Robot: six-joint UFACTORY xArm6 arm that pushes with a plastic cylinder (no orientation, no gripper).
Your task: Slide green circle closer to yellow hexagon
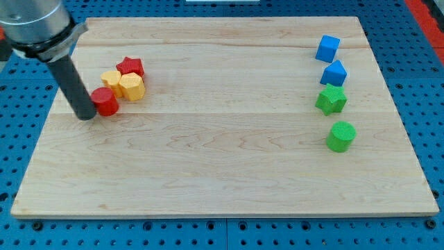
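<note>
Camera view, green circle (340, 136) far right, my tip (86, 116) left

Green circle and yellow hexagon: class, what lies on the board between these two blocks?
Nothing: the camera view shows only bare wooden board between the green circle and the yellow hexagon. My tip rests at the view's left, beside the red cylinder.

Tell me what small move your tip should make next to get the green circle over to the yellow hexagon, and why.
Probably travel to the view's right, beyond the green circle. My tip sits at the view's left beside the red cylinder, close to the yellow hexagon, while the circle lies far across the board. Pushing it leftward requires getting behind its right side first.
</note>
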